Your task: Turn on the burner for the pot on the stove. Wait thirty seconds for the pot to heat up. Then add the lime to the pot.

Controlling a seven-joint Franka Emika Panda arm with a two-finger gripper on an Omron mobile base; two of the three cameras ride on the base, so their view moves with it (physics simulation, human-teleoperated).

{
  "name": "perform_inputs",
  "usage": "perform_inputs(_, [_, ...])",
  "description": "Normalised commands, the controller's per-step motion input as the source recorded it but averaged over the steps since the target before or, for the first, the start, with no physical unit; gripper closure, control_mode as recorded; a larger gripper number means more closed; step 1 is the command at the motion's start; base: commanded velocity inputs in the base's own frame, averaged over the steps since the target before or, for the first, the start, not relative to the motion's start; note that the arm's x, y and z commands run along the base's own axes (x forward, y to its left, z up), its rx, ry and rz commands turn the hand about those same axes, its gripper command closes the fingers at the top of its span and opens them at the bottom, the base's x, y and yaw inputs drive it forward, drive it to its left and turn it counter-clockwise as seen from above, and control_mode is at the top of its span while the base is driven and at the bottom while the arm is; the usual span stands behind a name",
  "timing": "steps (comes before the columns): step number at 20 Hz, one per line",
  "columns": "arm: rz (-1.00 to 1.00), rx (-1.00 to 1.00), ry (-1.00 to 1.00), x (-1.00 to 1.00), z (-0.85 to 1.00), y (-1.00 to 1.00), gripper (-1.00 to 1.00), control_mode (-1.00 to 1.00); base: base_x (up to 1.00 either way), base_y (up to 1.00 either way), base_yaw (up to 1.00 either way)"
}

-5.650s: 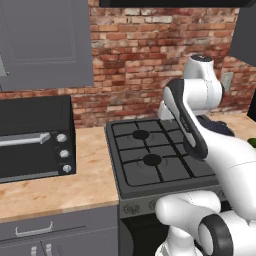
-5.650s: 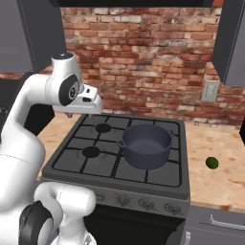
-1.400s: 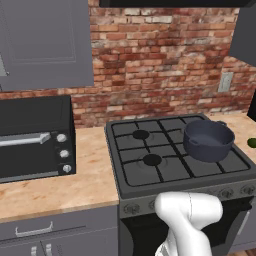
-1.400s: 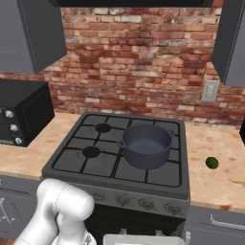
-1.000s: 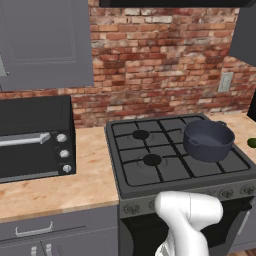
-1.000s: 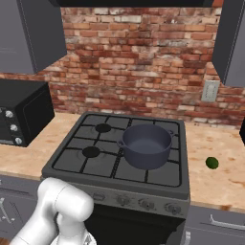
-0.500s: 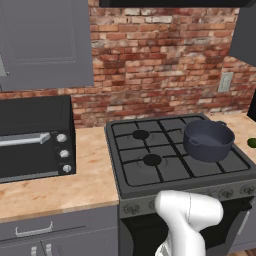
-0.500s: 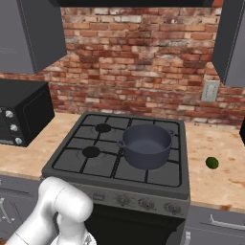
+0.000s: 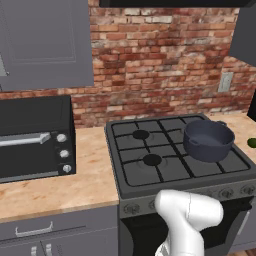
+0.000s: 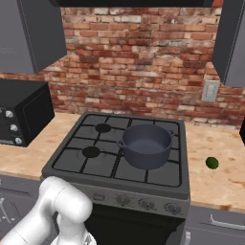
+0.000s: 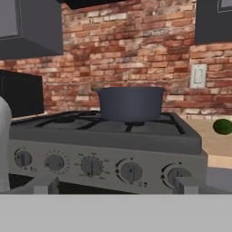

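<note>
The dark blue-grey pot (image 9: 207,140) (image 10: 145,145) (image 11: 130,103) stands on the grates on the right side of the stove (image 9: 150,172) (image 10: 103,162) (image 11: 104,136). The small green lime (image 10: 212,163) (image 11: 223,126) (image 9: 252,142) lies on the counter to the right of the stove. My gripper (image 11: 115,186) is low in front of the range, level with the row of front knobs (image 11: 92,166) (image 10: 146,204). It is open, with fingertips (image 11: 45,186) wide apart and nothing between them. My white arm (image 9: 187,215) (image 10: 57,206) is folded down before the oven door.
A black countertop oven (image 9: 32,137) (image 10: 19,117) sits on the wooden counter (image 9: 75,185) left of the stove. Grey wall cabinets (image 9: 45,40) (image 10: 232,38) hang against the brick wall. A wall outlet (image 10: 209,91) is behind the lime.
The arm, raised over the stove 5.7 s ago, has dropped low in front of the range. Over the last second it has hardly moved; pot and lime are unmoved.
</note>
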Motion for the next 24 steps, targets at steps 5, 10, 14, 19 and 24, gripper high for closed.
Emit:
perform_inputs(5, [0.03, 0.0, -0.04, 0.26, -0.26, -0.16, -1.0, -1.0, 0.0, 0.0, 0.0])
perform_inputs(10, [0.08, 0.03, -0.01, 0.03, -0.04, -0.34, -1.0, -1.0, 0.0, 0.0, 0.0])
perform_inputs(14, [0.07, 0.01, 0.0, 0.07, -0.02, -0.23, -1.0, -1.0, 0.0, 0.0, 0.0])
perform_inputs(19, [0.06, 0.0, -0.05, 0.13, -0.07, -0.06, -1.0, -1.0, 0.0, 0.0, 0.0])
perform_inputs(24, [0.03, 0.05, -0.13, 0.05, -0.33, -0.08, -1.0, -1.0, 0.0, 0.0, 0.0])
